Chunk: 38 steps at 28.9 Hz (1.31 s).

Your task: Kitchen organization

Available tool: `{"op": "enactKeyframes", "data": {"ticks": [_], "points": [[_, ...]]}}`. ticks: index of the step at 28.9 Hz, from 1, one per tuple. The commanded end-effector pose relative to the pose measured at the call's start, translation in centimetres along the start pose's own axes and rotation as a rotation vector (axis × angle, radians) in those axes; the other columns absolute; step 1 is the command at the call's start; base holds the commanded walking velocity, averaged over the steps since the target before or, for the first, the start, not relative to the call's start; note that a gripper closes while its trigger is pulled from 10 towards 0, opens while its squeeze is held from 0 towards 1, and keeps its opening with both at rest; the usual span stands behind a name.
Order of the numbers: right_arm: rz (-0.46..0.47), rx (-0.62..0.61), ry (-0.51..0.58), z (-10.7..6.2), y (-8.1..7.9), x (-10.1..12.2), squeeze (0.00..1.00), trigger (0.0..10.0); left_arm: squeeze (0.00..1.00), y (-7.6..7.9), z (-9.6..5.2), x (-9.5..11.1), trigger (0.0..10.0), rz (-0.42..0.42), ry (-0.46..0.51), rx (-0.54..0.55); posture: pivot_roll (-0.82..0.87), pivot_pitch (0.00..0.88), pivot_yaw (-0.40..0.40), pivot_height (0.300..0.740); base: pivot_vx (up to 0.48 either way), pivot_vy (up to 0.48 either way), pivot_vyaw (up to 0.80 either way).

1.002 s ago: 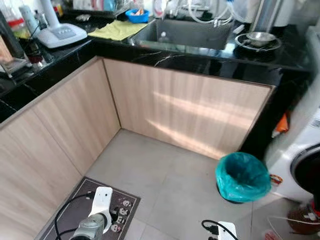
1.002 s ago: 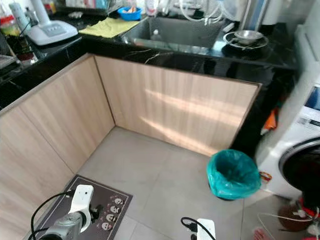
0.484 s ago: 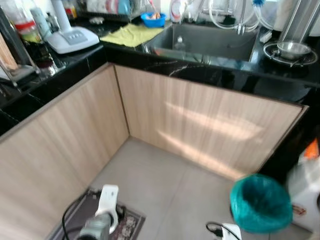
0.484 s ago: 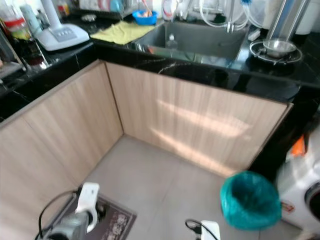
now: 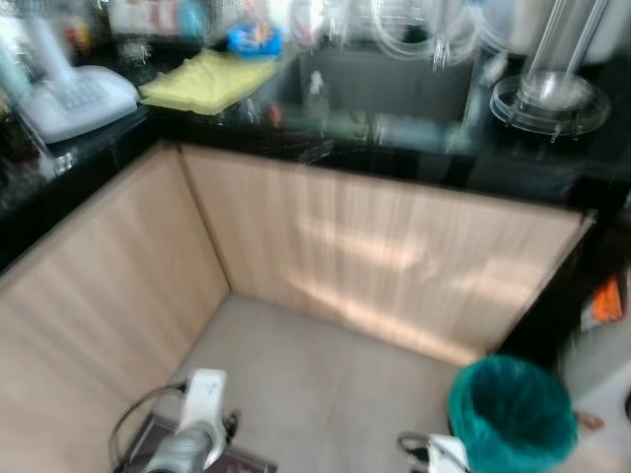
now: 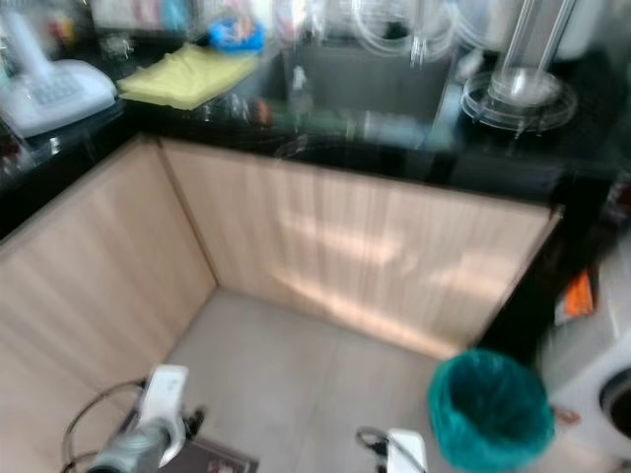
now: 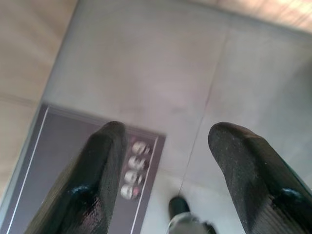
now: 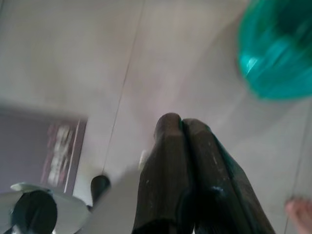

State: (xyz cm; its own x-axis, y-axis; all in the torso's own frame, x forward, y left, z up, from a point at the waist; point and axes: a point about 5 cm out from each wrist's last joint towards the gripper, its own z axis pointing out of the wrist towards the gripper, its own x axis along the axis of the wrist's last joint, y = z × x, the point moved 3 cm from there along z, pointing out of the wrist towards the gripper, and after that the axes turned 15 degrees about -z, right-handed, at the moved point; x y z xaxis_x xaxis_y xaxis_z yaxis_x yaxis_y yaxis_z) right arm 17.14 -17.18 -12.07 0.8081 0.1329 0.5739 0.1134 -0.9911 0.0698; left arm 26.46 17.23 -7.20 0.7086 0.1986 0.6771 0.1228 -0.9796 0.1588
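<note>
Head camera, blurred by motion: an L-shaped black counter (image 5: 513, 172) tops pale wood cabinets (image 5: 394, 266) that meet in a corner. On the counter lie a yellow cloth (image 5: 209, 79), a small blue bowl (image 5: 252, 39) behind it, and a white appliance (image 5: 69, 99) at the far left. A sink (image 5: 389, 84) is set into the counter, with a round metal dish (image 5: 552, 99) to its right. Below, on the grey tile floor (image 5: 325, 384), a bin lined with a teal bag (image 5: 513, 414) stands near the right cabinet end. Both arms hang low at the bottom edge.

Left wrist camera: the left gripper (image 7: 168, 165) points down at the floor, its two black fingers (image 7: 97, 180) spread wide apart and holding nothing. Under them lies a dark floor mat (image 7: 63, 165) with a row of small printed figures.

Right wrist camera: the right gripper (image 8: 181, 161) has its fingers pressed together, empty. The teal bin (image 8: 278, 53) sits on the tiles beyond it.
</note>
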Motion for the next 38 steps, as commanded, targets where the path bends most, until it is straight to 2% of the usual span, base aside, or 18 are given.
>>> {"op": "enactKeyframes", "data": {"ticks": [1, 20, 33, 38], "points": [[0.003, 0.030, -0.021, -0.06, -1.26, -0.56, 0.00, 10.0, 0.00, -1.25, -0.20, -0.26, 10.0, 0.013, -0.012, 0.029, -0.07, 0.000, 0.040, 0.740, 0.356, 0.000, -0.69], [0.012, 0.022, -0.007, -0.08, -1.20, -0.45, 0.00, 10.0, 0.00, -1.24, -0.21, -0.30, 10.0, 0.020, -0.013, 0.026, -0.08, 0.000, 0.044, 0.740, 0.356, 0.000, 0.00], [0.010, 0.024, -0.008, -0.09, -1.22, -0.49, 0.00, 10.0, 0.00, -1.08, -0.17, -0.21, 10.0, 0.024, -0.013, 0.021, -0.08, 0.000, 0.043, 0.740, 0.245, 0.000, 0.00], [0.014, 0.024, -0.005, -0.09, -1.23, -0.46, 0.00, 10.0, 0.00, -0.91, -0.17, -0.49, 10.0, 0.026, -0.025, 0.014, -0.08, 0.000, 0.043, 0.740, 0.000, 0.000, 0.00]]}}
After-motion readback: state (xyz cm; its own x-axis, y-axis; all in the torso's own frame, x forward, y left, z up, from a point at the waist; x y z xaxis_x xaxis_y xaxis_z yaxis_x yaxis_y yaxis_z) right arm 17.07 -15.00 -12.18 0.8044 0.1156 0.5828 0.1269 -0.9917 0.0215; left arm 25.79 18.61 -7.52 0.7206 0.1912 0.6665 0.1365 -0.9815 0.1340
